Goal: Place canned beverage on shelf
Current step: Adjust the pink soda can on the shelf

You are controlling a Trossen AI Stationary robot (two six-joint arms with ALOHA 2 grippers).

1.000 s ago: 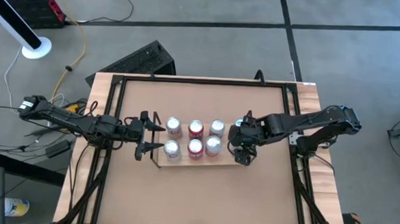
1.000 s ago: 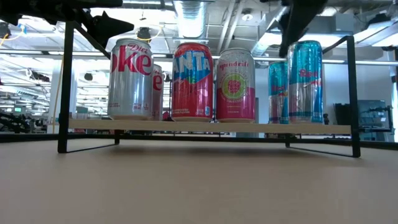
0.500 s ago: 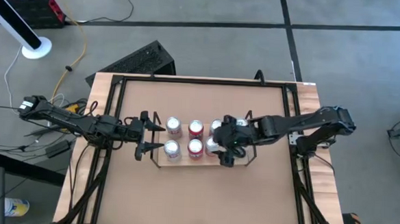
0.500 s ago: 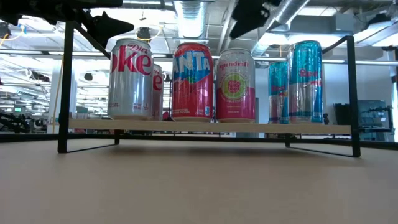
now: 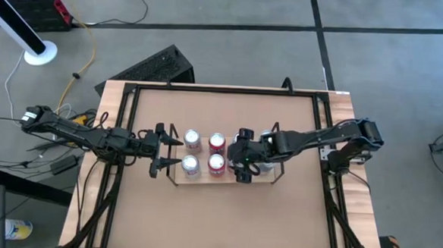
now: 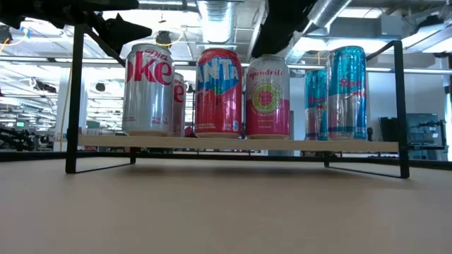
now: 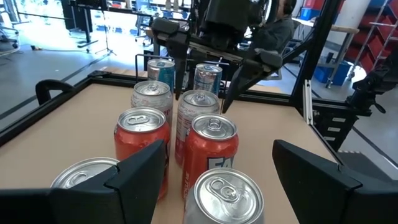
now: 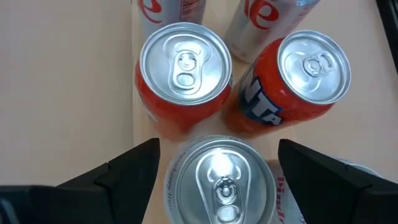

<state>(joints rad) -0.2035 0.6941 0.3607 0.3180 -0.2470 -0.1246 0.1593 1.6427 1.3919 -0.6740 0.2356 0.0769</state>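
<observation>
The shelf (image 6: 212,144), a light-wood board with black wire uprights, stands mid-table with several cans upright on it: a Diet Coke (image 6: 148,90), a Fanta (image 6: 218,92), a pink Spindrift (image 6: 267,97) and tall blue cans (image 6: 346,92). My right gripper (image 5: 242,158) hangs open over the Spindrift can (image 8: 221,180), slanting down, a finger off each side of its top and clear of it. My left gripper (image 5: 162,150) waits open and level at the shelf's left end, just short of the Diet Coke cans (image 7: 221,190).
Black rails (image 5: 208,91) frame the brown tabletop (image 5: 222,113). A dark case (image 5: 158,66) lies on the floor beyond the far left corner. Bare tabletop lies on the far and near sides of the shelf.
My right gripper has gone toward the table's left edge along the shelf, from above the blue cans at its right end to above the Spindrift can. It has sunk a little, tipped further down, and stayed open. The cans have not moved.
</observation>
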